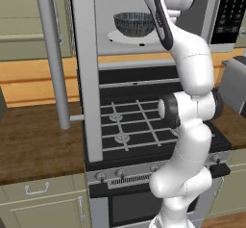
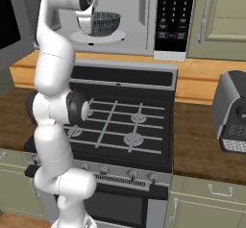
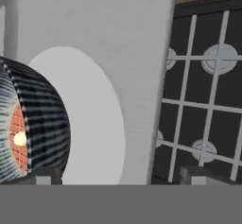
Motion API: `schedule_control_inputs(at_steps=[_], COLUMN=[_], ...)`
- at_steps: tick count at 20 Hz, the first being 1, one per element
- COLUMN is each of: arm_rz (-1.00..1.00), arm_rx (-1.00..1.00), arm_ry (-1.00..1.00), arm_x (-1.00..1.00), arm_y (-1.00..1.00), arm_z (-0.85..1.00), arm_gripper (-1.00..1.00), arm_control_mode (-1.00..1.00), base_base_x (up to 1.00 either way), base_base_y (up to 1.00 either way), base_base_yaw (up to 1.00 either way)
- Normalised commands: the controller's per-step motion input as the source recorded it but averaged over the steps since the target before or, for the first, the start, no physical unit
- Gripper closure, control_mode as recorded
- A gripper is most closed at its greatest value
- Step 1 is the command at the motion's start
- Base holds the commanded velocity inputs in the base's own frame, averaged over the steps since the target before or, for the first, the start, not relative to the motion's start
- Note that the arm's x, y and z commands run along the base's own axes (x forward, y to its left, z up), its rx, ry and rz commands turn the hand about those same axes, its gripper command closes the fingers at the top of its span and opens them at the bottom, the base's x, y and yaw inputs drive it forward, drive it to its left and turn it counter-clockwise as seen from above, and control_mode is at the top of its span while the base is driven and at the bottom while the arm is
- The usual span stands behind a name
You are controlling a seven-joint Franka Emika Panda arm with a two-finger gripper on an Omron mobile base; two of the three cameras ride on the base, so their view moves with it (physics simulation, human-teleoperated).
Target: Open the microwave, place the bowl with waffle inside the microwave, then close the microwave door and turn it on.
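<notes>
A: Speckled grey-blue bowl [image 1: 134, 23] sat on the white turntable [image 1: 120, 37], inside the pale grey cavity of the microwave [image 1: 110, 10]. Taking the microwave as landmark: to its left, the microwave door [image 1: 89, 78] stood swung wide open, its long silver bar handle [image 1: 53, 54] hanging out over the wooden counter [image 1: 38, 135].

B: Confirmed from the right base view. Bowl [image 2: 104, 23] was upright on the turntable [image 2: 98, 37], towards the left half of the cavity. Waffle?

A: Hand view showed the waffle [image 3: 18, 138] as an orange, gridded patch inside the bowl [image 3: 40, 124], lying on the bowl's bottom.

B: Gripper state?

A: Gripper [image 3: 118, 175] had its two dark fingertips [image 3: 42, 175] set far apart at the bottom of the hand view. One tip sat just beside the bowl's wall; whether it touched, I could not tell. The other tip stood well apart from the bowl. Nothing was held between them.

B: Noted. Below the microwave was the black gas stove [image 2: 125, 126] with its grates and silver knobs. On the microwave's right edge was the black button panel [image 2: 175, 10]. Further right of it, a cream cabinet door [image 2: 221, 15], and below that a dark grey coffee machine [image 2: 230, 111] on the counter.

A: Agreed. In the left base view the arm [image 1: 192, 78] rose in front of the stove up to the cavity's opening, just right of the bowl.
</notes>
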Motion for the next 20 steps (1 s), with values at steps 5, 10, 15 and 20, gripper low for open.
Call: schedule_control_inputs(at_steps=[5,10,15,20], arm_rz=[0.03,0.05,0.13,0.21], arm_rx=[-0.06,-0.02,-0.01,0.0], arm_ry=[-0.01,-0.13,-0.26,-0.36], arm_x=[-1.0,-1.0,-0.86,-0.52], arm_y=[0.0,0.0,0.0,0.02], arm_z=[-0.52,-0.56,-0.57,-0.52], arm_gripper=[-1.0,-1.0,-1.0,-1.0], arm_control_mode=[-1.0,-1.0,-1.0,-1.0], base_base_x=[0.0,0.0,0.0,0.0], base_base_y=[0.0,0.0,0.0,0.0], base_base_yaw=[0.0,0.0,0.0,0.0])
